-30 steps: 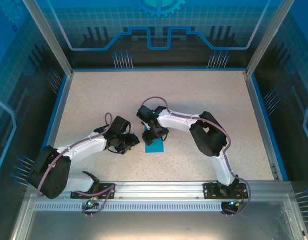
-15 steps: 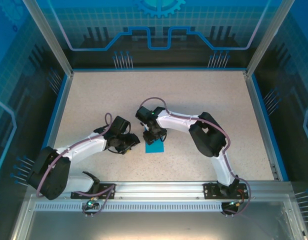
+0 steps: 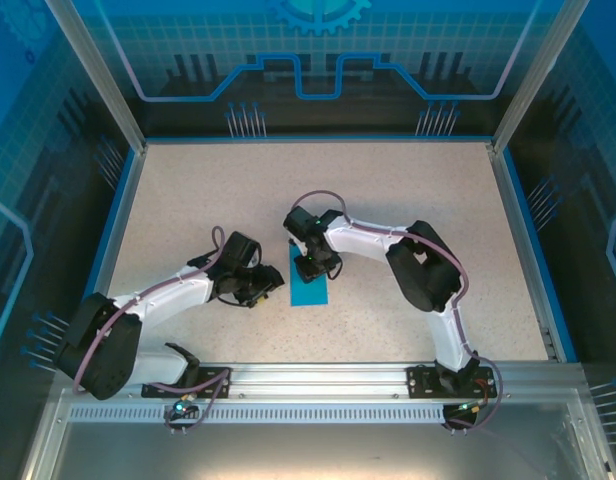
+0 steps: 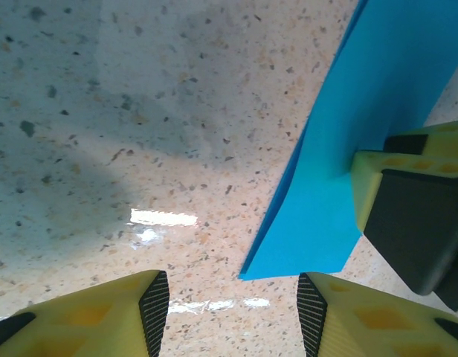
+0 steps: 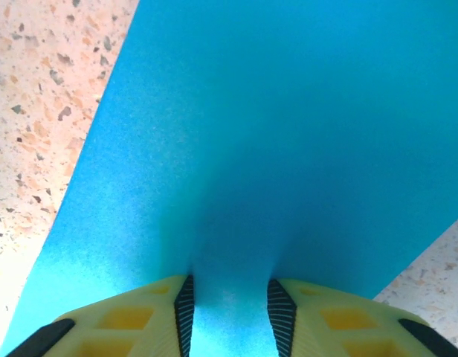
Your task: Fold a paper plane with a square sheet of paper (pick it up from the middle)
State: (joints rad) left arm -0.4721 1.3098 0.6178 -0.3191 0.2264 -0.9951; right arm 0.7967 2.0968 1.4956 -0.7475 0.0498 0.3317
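Paper (image 3: 310,291) flat on bench (image 3: 188,200), mid-near, long axis running away from me. My right tool (image 5: 229,309) at its middle, fingers pinching up ridge, grasping paper. Left tool (image 4: 233,305) released, just left of paper edge, not touching.

Right claw (image 3: 310,272) over the blue paper (image 3: 310,292), left claw (image 3: 271,288) beside it.

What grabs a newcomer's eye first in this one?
The teal-blue paper at the table's centre, bright against the speckled top. The right gripper straddles a bulge in the sheet, its fingers pressed on the paper, while the left gripper hovers open beside the paper's edge.
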